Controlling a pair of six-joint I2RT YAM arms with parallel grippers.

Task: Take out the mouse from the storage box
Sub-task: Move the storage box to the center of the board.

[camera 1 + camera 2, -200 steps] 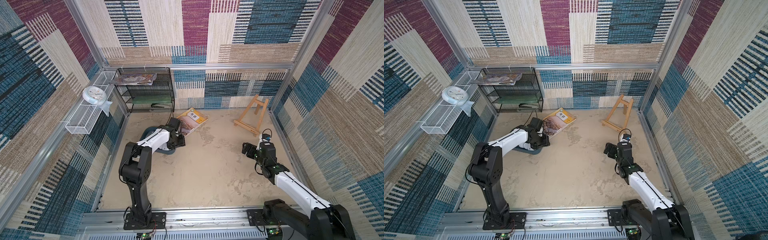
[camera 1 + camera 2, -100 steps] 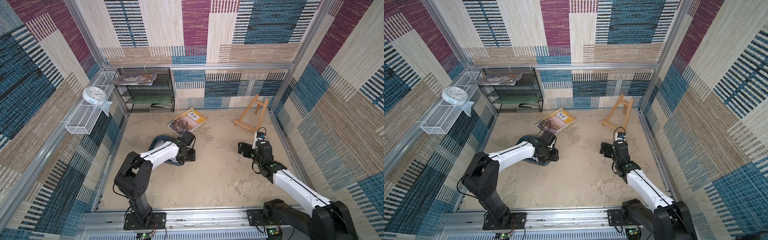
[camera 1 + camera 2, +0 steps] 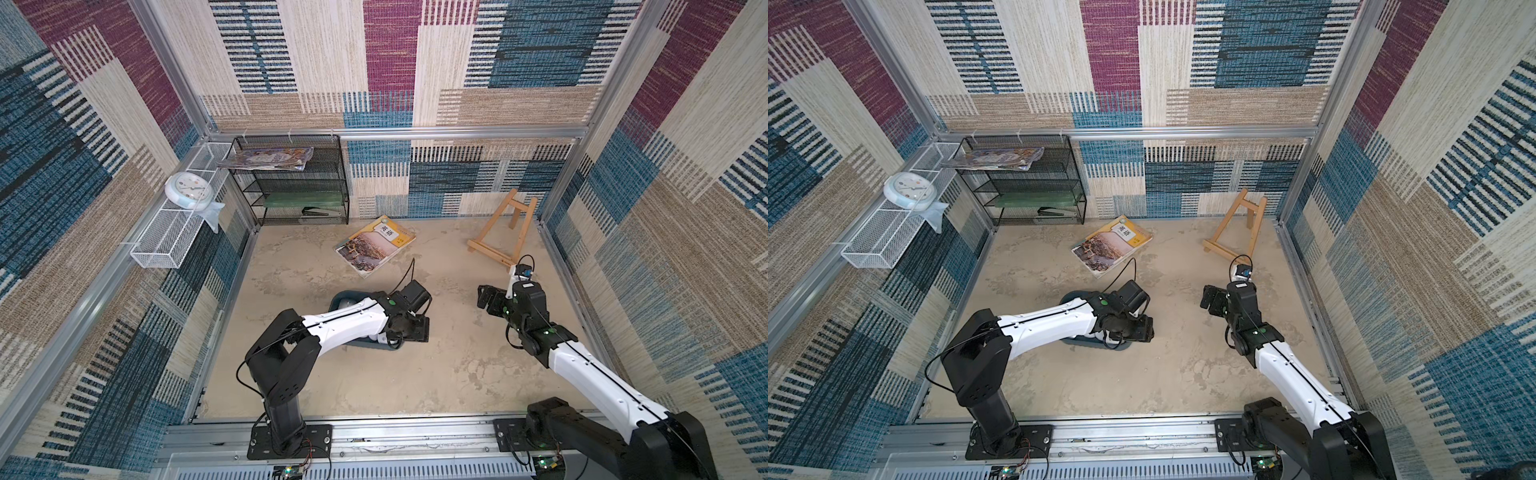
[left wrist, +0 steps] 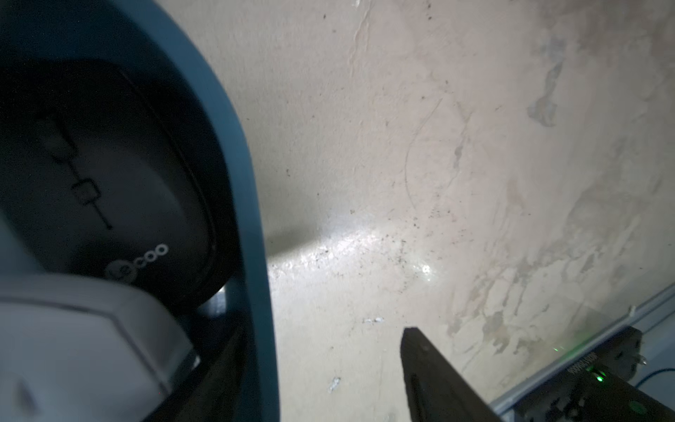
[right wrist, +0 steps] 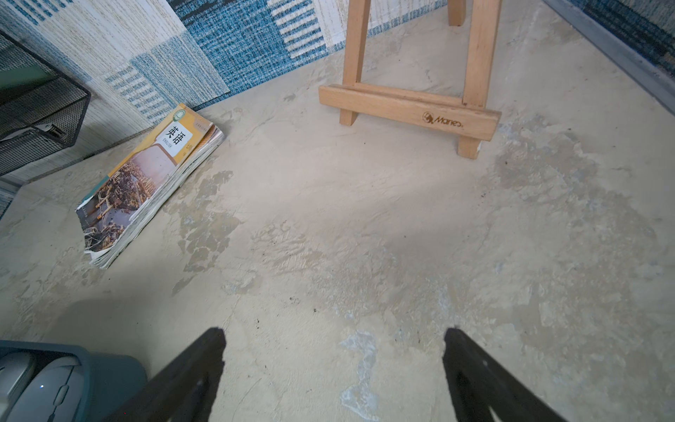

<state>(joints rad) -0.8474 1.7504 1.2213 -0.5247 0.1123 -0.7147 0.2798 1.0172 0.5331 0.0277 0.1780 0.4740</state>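
Note:
The storage box (image 3: 337, 297) (image 3: 1070, 297), a dark teal tub, sits mid-floor, mostly under my left forearm. In the left wrist view its rim (image 4: 241, 182) runs between my jaws. A black mouse (image 4: 120, 175) lies inside, with a pale grey mouse (image 4: 73, 347) beside it. My left gripper (image 4: 321, 336) (image 3: 409, 328) is open astride the right-hand wall, one finger inside and one outside, not pinching it. My right gripper (image 5: 334, 330) (image 3: 486, 297) hovers open and empty over bare floor to the right of the box (image 5: 109, 369), where a grey mouse (image 5: 47, 383) shows.
A textbook (image 3: 376, 245) lies behind the box. A wooden easel (image 3: 503, 232) stands at the back right. A black mesh rack (image 3: 291, 183) is at the back left, and a white wire basket (image 3: 174, 232) with a clock hangs on the left wall.
My left arm swept back towards me and right, and the storage box came with it from near the book to mid-floor. Its jaws have since spread wider. The right gripper barely moved.

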